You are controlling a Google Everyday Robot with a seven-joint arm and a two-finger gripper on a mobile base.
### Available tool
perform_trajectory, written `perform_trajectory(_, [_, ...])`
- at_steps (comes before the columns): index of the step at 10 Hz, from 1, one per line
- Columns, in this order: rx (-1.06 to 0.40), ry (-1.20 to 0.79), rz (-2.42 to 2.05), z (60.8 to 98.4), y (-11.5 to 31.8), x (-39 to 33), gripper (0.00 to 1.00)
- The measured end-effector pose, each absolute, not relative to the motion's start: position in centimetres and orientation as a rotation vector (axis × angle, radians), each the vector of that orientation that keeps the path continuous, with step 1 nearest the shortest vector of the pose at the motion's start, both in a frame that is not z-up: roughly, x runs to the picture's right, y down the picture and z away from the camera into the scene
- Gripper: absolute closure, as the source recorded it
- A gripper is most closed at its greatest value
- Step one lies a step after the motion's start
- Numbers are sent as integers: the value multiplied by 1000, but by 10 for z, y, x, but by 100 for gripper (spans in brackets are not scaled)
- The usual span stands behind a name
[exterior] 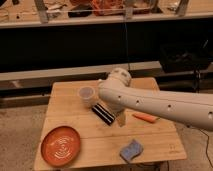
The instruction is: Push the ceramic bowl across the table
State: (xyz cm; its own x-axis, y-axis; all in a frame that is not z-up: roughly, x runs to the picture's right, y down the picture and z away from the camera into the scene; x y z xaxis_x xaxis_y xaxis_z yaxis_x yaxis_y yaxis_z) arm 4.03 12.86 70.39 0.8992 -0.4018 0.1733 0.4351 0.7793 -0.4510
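Camera view: gripper [121,120] hangs over mid table [65,102], well apart from ceramic bowl [61,145] at the near-camera corner, so not yet placed for a push. Claw state: can't tell.

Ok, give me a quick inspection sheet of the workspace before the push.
Surface: light-wood plank table, items resting on it.
Job's things: ceramic bowl upright near the front left corner, nothing touching it.
Clutter: pale cup, black bar, orange carrot-like piece, blue sponge.
Grippers: gripper raised over mid-table beside the black bar, well apart from the bowl.
Cables: thin line hanging behind the table.
Surroundings: cluttered shelf behind; dark bin at right.
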Motion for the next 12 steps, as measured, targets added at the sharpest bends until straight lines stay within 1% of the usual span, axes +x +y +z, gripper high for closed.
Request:
perform_trajectory(2, [-493,-96,-501,709,136,17,20])
perform_trajectory(6, [-487,-119,-569,714,139,-6,20])
perform_trajectory(12, [-487,-130,-658,717,156,-41,20])
